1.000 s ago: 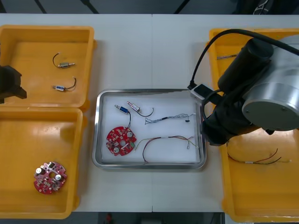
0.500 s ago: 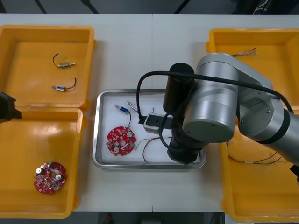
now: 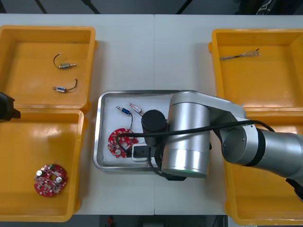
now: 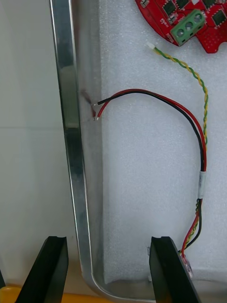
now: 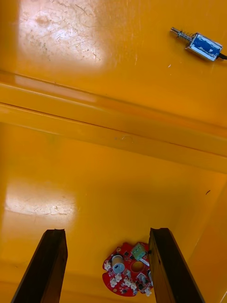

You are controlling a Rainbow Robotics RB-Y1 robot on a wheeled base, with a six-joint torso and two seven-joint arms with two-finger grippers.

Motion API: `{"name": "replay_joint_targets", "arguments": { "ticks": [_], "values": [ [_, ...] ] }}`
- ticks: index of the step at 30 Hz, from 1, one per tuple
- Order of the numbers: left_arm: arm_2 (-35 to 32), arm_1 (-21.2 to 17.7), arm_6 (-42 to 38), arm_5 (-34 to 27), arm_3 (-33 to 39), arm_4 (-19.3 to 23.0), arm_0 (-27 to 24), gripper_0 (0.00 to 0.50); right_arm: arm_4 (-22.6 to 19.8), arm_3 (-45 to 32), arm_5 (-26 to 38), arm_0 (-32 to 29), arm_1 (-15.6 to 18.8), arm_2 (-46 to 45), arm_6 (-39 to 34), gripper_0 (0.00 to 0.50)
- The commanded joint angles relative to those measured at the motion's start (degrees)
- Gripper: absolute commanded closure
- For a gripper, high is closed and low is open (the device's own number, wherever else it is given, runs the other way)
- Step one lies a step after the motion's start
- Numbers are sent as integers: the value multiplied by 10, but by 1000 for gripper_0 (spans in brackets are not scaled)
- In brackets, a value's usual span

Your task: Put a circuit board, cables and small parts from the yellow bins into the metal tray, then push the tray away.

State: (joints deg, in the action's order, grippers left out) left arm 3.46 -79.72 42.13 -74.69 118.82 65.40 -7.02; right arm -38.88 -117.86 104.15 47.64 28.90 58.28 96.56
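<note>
Swung across, the right claw (image 4: 108,242) straddles the rim of the metal tray (image 4: 64,94), spread; pushing could snag the red-black cable (image 4: 137,92). Meanwhile the left claw (image 5: 108,236) waits spread above a yellow bin (image 5: 94,165).

The yellow bins (image 3: 28,156) at left and right are one plain, bright colour against the pale white table (image 3: 128,52). Between them the metal tray (image 3: 99,142) has a shiny silver rim and a white, grainy foam lining. In it the round circuit board (image 3: 117,143) is red, with a green block at its edge. A second red board (image 3: 50,179), dotted with silver, lies in the near left bin. On the foam, one cable (image 4: 156,97) is red and black, with a twisted pair in yellow and green. A small metal part (image 3: 124,111) has a blue body. The right arm (image 3: 189,137) is silver-grey with a black band, and the right gripper (image 4: 109,241) has black fingers (image 4: 163,270).
</note>
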Motion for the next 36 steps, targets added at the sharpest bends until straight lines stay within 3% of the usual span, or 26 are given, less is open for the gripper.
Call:
{"name": "replay_joint_targets", "arguments": {
  "ticks": [1, 15, 27, 36],
  "values": [
    [-16, -21, 4, 9, 13, -7, 3, 0, 25, 0, -17, 18, -28, 38, -6, 0],
    [-16, -12, 58, 16, 1, -8, 3, 0, 50, 56, -53, 3, -76, 51, -23, 0],
    [-16, -12, 58, 17, 1, -6, 3, 0, 95, 59, -81, -29, -75, 82, -33, 0],
    [-16, -12, 58, 17, 1, -6, 3, 0, 99, 90, -106, -34, -85, 90, -37, 0]
  ]
}}
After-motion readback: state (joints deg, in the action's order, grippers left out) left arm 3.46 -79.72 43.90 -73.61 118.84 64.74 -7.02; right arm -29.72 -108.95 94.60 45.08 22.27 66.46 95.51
